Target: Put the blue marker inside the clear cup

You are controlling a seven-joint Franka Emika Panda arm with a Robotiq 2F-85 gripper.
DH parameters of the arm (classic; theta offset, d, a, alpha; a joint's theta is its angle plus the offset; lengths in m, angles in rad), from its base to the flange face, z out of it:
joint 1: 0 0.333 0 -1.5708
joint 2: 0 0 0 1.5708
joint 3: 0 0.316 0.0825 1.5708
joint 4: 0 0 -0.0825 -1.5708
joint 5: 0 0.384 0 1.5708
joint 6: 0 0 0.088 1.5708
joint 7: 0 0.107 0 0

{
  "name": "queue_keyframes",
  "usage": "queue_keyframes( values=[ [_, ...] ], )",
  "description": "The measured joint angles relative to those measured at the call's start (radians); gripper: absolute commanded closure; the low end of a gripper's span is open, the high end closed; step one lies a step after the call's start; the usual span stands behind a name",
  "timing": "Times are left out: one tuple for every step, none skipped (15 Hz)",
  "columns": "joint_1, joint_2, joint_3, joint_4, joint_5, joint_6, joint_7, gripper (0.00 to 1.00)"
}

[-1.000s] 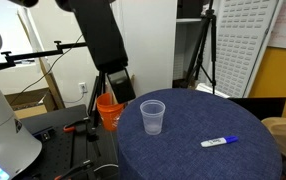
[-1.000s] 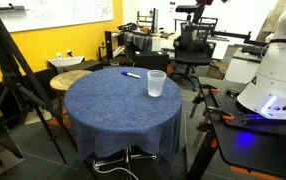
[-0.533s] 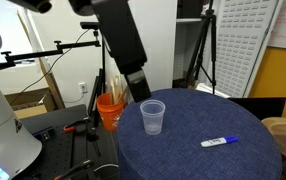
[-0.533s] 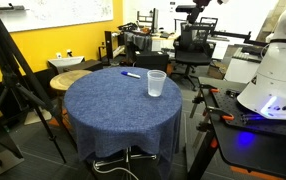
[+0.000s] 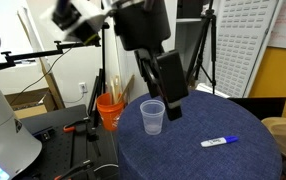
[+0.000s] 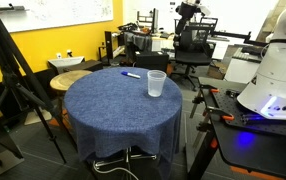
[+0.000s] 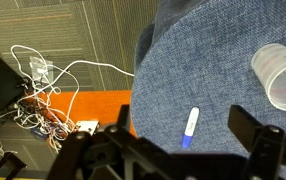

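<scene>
The blue marker (image 5: 219,142), white with a blue cap end, lies flat on the round blue-clothed table (image 5: 183,155). It also shows in an exterior view (image 6: 131,74) and in the wrist view (image 7: 190,128). The clear cup (image 5: 153,116) stands upright and empty on the cloth, apart from the marker, and also shows in an exterior view (image 6: 156,84) and in the wrist view (image 7: 282,75). My gripper (image 5: 171,100) hangs high above the table, well above the cup's height. In the wrist view its jaws (image 7: 181,150) are open and empty, with the marker far below between them.
An orange bucket (image 5: 109,110) with sticks stands beside the table. A tripod (image 5: 205,50) stands behind it. Cables (image 7: 43,95) and an orange floor patch (image 7: 93,105) lie below. A small round wooden table (image 6: 69,80), chairs and a white robot base (image 6: 273,80) surround the table.
My arm has swung out over the table, and the gripper now hangs well above the cup's height. Marker and cup have not moved.
</scene>
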State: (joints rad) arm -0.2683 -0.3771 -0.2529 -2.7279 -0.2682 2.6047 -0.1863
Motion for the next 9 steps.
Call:
queue_keyframes(
  values=[
    [0.005, 0.041, 0.005, 0.024, 0.016, 0.001, 0.001, 0.00],
    [0.011, 0.080, 0.008, 0.050, 0.032, 0.001, 0.001, 0.00],
    [0.017, 0.117, 0.009, 0.076, 0.049, 0.001, 0.001, 0.00],
    [0.021, 0.153, 0.009, 0.102, 0.064, 0.001, 0.001, 0.00],
    [0.023, 0.187, 0.009, 0.128, 0.080, 0.000, 0.001, 0.00],
    [0.025, 0.219, 0.009, 0.153, 0.100, -0.001, 0.001, 0.00],
    [0.027, 0.249, 0.008, 0.176, 0.119, -0.002, 0.001, 0.00],
    [0.028, 0.278, 0.008, 0.197, 0.140, -0.002, 0.001, 0.00],
    [0.029, 0.305, 0.008, 0.216, 0.159, -0.002, 0.001, 0.00]
  ],
)
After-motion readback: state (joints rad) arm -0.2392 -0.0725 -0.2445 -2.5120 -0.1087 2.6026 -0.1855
